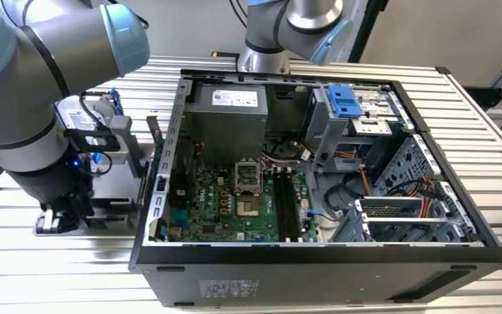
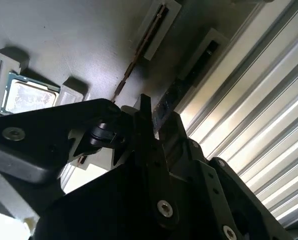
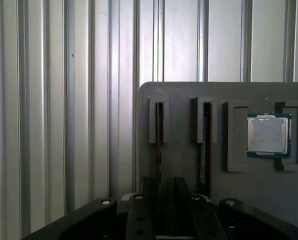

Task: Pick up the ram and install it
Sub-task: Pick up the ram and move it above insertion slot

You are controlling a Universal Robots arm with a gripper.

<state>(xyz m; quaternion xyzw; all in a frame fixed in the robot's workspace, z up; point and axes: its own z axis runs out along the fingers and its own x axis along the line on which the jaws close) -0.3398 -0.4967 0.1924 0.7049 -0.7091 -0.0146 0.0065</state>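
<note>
Jaws of the gripper (image 3: 165, 201) stand parted by a narrow gap, one to each flat side of the ram (image 3: 159, 145), and no squeeze on it can be made out. The ram stands on its long edge in the grey tray (image 3: 181, 92). It is the one of two sticks that lies farther from the processor chip (image 3: 268, 135). The second wrist view gives the same order: the ram (image 2: 176, 92) lies beyond the second stick (image 2: 139, 50) from the chip (image 2: 29, 97).

The ram's long axis runs straight along the gap between the jaws, so their closing line crosses its thin width, which looks right for a grip on the flat faces. Its far end sits in a slotted block (image 3: 159, 112). The second stick (image 3: 205, 150) lies parallel to it, between the ram and the chip and just beside the jaw on that side.

The tray rests on the ribbed bench (image 3: 64, 100). In the exterior view the gripper (image 1: 63, 219) hangs low over the bench beside the open computer case (image 1: 321, 255), well apart from the black memory slots (image 1: 287, 203) inside it.
</note>
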